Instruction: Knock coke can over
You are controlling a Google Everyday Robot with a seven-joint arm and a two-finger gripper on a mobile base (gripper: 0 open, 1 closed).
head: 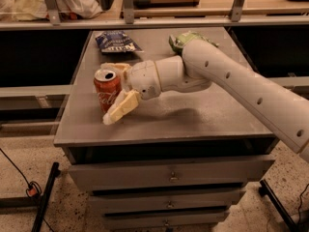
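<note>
My gripper sits at the left middle of the frame, low over the grey table top. It is open: its 2 pale fingers are spread wide with the coke can between them. 1 finger slants down toward the front edge of the table, just beside the can's lower right side, and its tip rests near the table top. The other finger lies behind the can, level with its silver top. I cannot tell whether either finger presses on the can.

The coke can stands upright near the left edge of the table, about halfway between front and back. Its red side with the white script faces the camera, and the opening in its top shows.

Behind my gripper, my white wrist and arm stretch away to the right and leave the frame at the right edge, throwing a soft shadow on the table below.

A blue snack bag lies flat at the back left of the table, well apart from the can. A green bag sits at the back, right of centre, partly hidden by my arm.

Under the top, the table has 3 drawers stacked below one another. A metal rail runs across the upper part of the frame, and a white cloth lies behind it at the upper left.
</note>
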